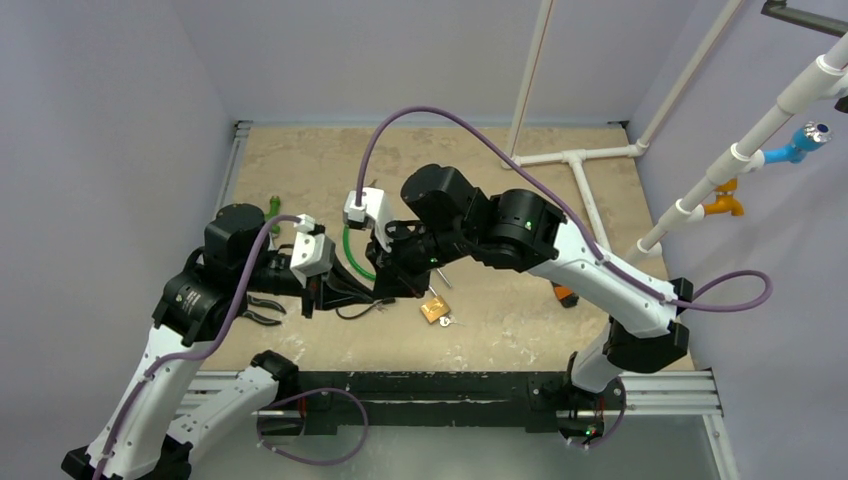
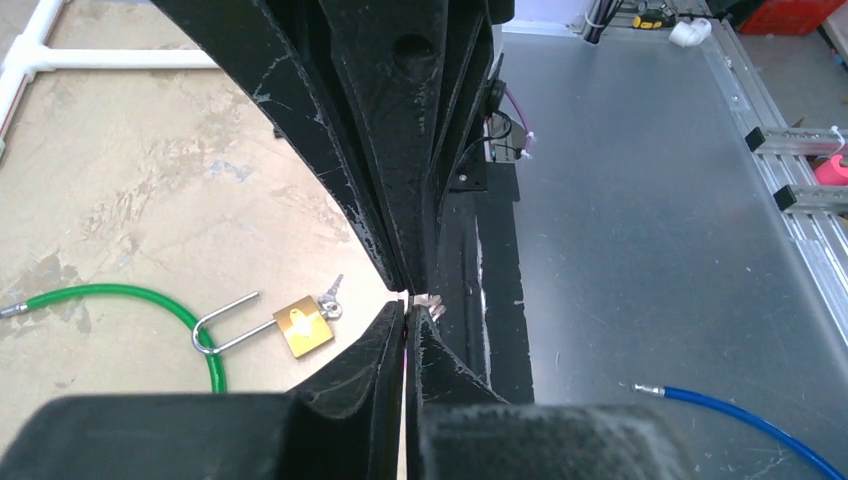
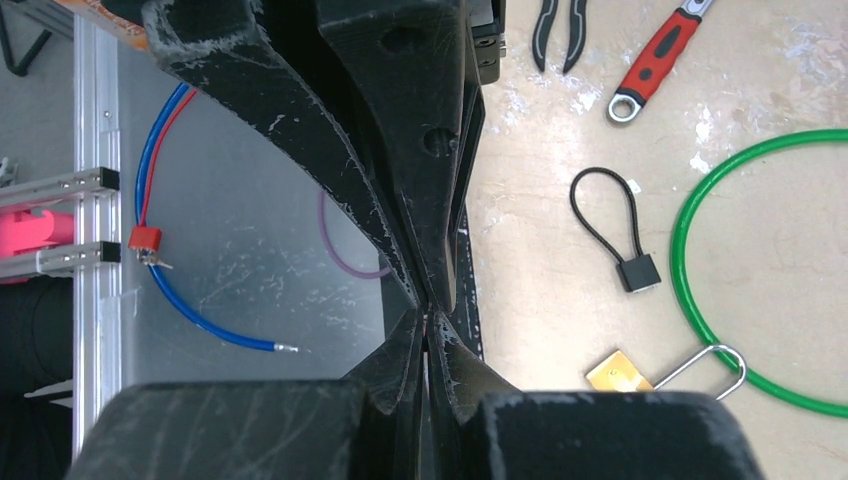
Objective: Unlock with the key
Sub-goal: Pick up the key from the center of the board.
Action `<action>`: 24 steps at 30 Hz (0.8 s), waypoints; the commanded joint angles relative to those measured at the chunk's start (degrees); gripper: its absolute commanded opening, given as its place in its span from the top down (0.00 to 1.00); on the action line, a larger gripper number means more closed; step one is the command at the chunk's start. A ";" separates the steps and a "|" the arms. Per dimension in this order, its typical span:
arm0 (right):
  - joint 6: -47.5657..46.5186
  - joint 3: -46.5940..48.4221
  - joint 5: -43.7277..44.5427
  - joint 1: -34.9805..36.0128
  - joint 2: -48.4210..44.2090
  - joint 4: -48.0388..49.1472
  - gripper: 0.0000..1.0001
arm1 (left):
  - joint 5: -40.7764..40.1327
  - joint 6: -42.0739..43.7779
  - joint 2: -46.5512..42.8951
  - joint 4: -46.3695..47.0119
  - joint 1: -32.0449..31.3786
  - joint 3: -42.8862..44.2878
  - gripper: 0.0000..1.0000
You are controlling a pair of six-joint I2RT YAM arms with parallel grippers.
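Observation:
A brass padlock lies on the tan board with its steel shackle swung open. A small key lies at its base. My left gripper and right gripper meet tip to tip above the board's near edge. Both are shut. Where the tips meet, a thin silvery piece shows, apparently a second key. Most of it is hidden between the black fingers.
A green cable loop curves past the padlock's shackle. A black cable lock, a red-handled wrench and pliers lie on the board. White pipes stand at the back right. A blue wire lies on the metal floor.

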 commanded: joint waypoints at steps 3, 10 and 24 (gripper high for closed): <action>-0.66 2.73 0.78 0.80 0.05 1.36 1.00 | 1.58 1.49 0.22 -0.38 -0.87 0.18 1.00; -0.62 6.35 0.85 2.27 3.14 3.23 1.00 | 2.89 -1.36 0.50 2.20 -1.66 -1.08 1.00; 1.96 2.11 3.31 3.05 -1.86 10.62 0.73 | 0.34 -11.42 -2.12 12.09 -1.21 -4.36 1.00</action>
